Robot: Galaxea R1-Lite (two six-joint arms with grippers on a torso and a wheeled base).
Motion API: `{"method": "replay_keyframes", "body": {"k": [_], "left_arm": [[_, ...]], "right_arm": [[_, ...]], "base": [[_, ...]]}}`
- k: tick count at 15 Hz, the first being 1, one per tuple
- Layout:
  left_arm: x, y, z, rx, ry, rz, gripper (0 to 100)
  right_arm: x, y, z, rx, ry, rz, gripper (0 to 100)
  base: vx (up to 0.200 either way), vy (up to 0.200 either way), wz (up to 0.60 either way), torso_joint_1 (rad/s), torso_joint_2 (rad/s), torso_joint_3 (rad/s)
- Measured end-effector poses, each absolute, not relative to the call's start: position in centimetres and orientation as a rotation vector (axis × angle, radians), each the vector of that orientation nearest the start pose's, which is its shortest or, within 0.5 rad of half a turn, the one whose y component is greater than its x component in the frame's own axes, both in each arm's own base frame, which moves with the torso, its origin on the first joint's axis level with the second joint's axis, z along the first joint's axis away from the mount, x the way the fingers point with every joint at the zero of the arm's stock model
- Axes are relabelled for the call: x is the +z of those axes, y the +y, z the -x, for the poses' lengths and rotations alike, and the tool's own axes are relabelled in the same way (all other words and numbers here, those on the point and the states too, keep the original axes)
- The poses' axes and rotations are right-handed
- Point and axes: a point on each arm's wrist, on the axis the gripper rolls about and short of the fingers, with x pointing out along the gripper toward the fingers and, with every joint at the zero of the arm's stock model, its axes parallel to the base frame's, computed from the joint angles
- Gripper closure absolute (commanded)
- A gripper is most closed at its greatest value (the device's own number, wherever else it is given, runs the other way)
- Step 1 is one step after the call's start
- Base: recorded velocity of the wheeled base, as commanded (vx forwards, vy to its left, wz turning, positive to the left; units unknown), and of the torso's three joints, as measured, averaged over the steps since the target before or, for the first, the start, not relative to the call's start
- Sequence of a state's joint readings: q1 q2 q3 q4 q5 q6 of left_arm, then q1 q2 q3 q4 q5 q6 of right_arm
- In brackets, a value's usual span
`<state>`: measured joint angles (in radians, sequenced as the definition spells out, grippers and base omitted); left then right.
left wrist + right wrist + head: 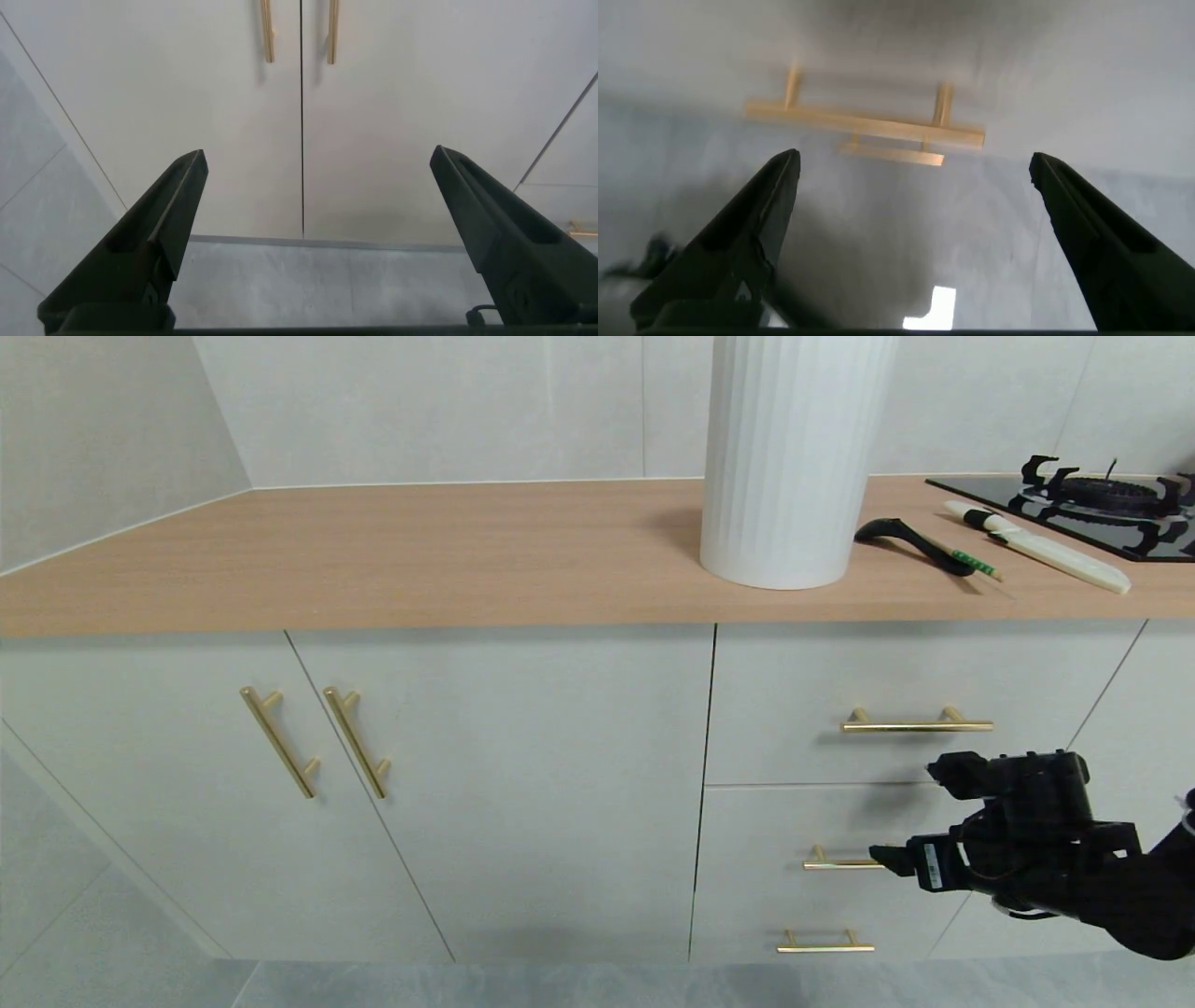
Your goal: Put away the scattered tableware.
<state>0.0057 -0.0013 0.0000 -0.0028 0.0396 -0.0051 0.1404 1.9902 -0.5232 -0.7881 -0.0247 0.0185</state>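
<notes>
On the wooden countertop (pixel 420 555), to the right, lie a black spoon (pixel 901 534), a chopstick with green bands (pixel 971 560) and a long white utensil with a black band (pixel 1046 549). A tall white ribbed container (pixel 789 457) stands just left of them. My right gripper (pixel 913 814) is open below the counter, in front of the drawer stack, level with the middle drawer's gold handle (pixel 840 864). In the right wrist view the right gripper (pixel 913 163) faces a gold drawer handle (pixel 864 119), apart from it. My left gripper (pixel 318 157) is open and holds nothing.
A black gas hob (pixel 1102 504) sits at the counter's far right. Two cabinet doors with gold handles (pixel 278 742) are at the left, also seen as door handles (pixel 267 30) ahead of the left gripper. Top (pixel 917 725) and bottom (pixel 826 947) drawer handles flank the middle one. Grey floor lies below.
</notes>
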Motion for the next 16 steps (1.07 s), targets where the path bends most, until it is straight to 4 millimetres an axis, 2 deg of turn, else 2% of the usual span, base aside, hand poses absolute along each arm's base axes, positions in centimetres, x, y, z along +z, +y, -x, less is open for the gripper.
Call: {"method": "replay_keyframes", "body": {"k": [4, 7, 13, 16], "left_arm": [[7.6, 0.1, 2.3, 0.045, -0.004, 0.005, 0], [7.6, 0.1, 2.3, 0.045, -0.004, 0.005, 0], [7.6, 0.1, 2.3, 0.045, -0.005, 0.006, 0], [7.6, 0.1, 2.3, 0.045, -0.004, 0.005, 0]], "right_arm": [[1.1, 4.2, -31.3, 0.019, 0.604, 0.06, 0], [-0.7, 4.3, -31.5, 0.009, 0.636, 0.07, 0], [-1.7, 4.3, -31.6, 0.007, 0.644, 0.072, 0], [-1.9, 4.3, -30.8, 0.015, 0.672, 0.086, 0]], "base": [[0.0, 0.0, 0.0, 0.0, 0.0, 0.0], [0.0, 0.0, 0.0, 0.0, 0.0, 0.0], [0.0, 0.0, 0.0, 0.0, 0.0, 0.0], [0.0, 0.0, 0.0, 0.0, 0.0, 0.0]]}}
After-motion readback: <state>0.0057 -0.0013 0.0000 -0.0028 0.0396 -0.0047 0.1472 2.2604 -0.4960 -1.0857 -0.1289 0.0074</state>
